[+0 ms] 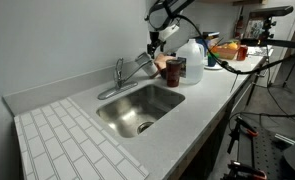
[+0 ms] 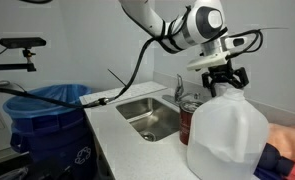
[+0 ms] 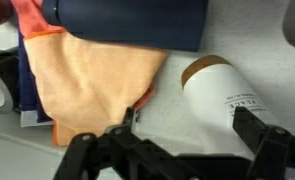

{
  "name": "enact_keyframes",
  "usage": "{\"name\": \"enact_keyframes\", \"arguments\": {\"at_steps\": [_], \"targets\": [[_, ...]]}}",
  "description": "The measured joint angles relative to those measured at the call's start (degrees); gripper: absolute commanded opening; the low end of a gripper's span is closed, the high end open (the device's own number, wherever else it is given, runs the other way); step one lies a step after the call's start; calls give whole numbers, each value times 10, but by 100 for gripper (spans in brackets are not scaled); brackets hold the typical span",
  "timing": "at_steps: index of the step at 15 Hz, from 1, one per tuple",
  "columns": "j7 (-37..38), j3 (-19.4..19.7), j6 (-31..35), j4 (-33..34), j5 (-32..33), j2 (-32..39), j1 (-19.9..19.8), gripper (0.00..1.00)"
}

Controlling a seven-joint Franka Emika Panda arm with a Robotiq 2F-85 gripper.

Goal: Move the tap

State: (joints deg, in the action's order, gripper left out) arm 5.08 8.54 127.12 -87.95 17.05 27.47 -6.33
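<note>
The chrome tap [image 1: 121, 72] stands at the back rim of the steel sink [image 1: 112, 112], its spout pointing toward the objects beside the sink. It also shows in an exterior view [image 2: 180, 88], partly hidden behind a red can. My gripper [image 1: 153, 50] hovers above the counter just past the spout's end, not touching the tap. In an exterior view it hangs [image 2: 225, 84] above the white jug. In the wrist view my gripper [image 3: 172, 150] is open and empty, and the tap is out of view.
A red can [image 1: 174, 69] and a white plastic jug [image 1: 192, 52] stand on the counter beside the sink. The wrist view shows an orange cloth [image 3: 92, 85] and a white bottle with a brown cap [image 3: 227, 95]. A blue bin [image 2: 47, 110] stands beside the counter.
</note>
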Motion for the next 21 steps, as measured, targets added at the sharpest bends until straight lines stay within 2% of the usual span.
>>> {"name": "enact_keyframes", "arguments": {"at_steps": [5,8,13,21], "targets": [[-25,-22,-89,35,-52,-19,0,100],[-27,-24,-115,37,-61,-41,0,100],[-26,-35,-123,26,-64,-83,4,100],[-10,-54,-123,-60,-78,-169,31,100]]}}
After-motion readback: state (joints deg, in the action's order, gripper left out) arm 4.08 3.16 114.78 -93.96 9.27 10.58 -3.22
